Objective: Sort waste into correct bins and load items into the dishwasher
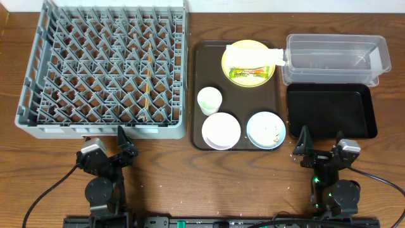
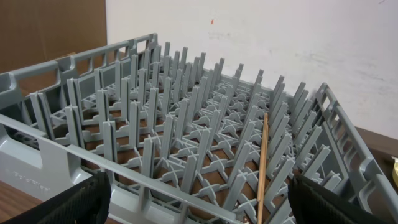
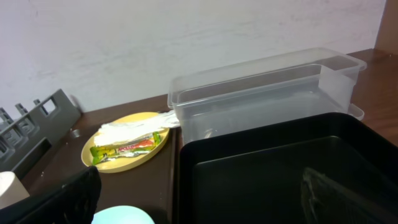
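Left gripper (image 1: 125, 144) and right gripper (image 1: 302, 147) stood wide, empty, near the worktop's (image 1: 171, 174) front edge. The wrapper (image 1: 250, 73) lay on the yellow plate (image 1: 248, 45) at the brown tray's (image 1: 197, 95) far end; it looked best pinched from above at its crumpled middle

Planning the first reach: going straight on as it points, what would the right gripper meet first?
Most likely the black tray, just ahead of the open right gripper; the clear tub sits behind it.

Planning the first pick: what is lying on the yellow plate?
A green-and-orange snack wrapper lies across the yellow plate, a crumpled white napkin behind it reaching toward the clear tub. Whatever sits under the wrapper is hidden.
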